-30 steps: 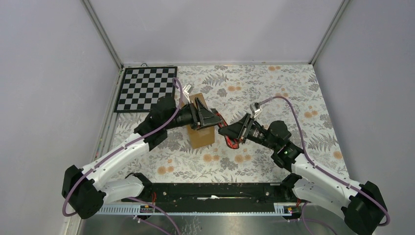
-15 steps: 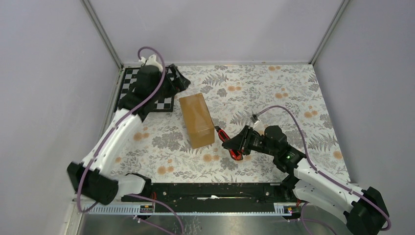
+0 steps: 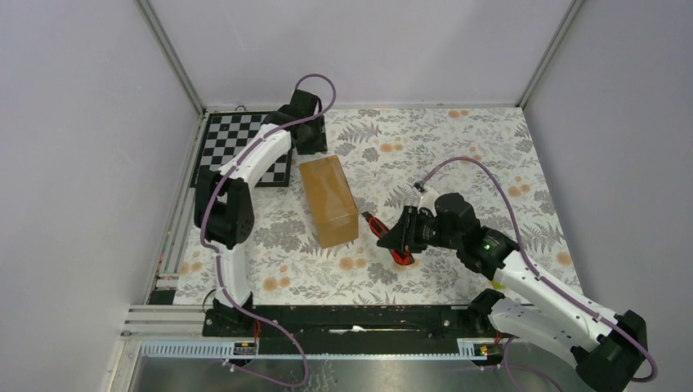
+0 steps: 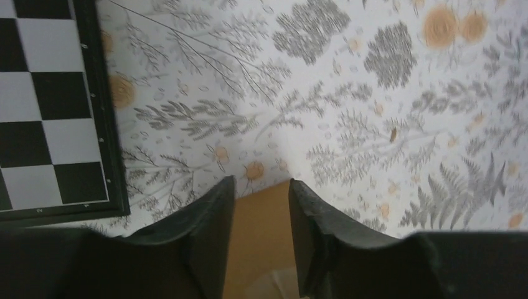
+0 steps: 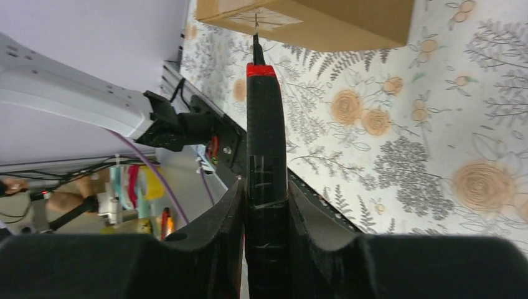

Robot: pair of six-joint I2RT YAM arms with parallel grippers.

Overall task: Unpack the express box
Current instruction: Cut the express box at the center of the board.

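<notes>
Over flowered tablecloth [image 3: 458, 147], we see the box [image 3: 328, 201] lying lengthwise straight ahead of right pincer [image 5: 264, 187], which clamps the cutter [image 5: 264, 124], blade tip at its near end. Meanwhile left pincer [image 4: 260, 184] hangs part-open and empty above its far end.

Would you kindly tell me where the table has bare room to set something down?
Widest free patch: the far right of the floral table, between the express box and the right wall. A narrower strip lies in front of the box, before the base rail. Crowded: the right gripper with the cutter beside the box, and the left gripper by the chessboard.
</notes>
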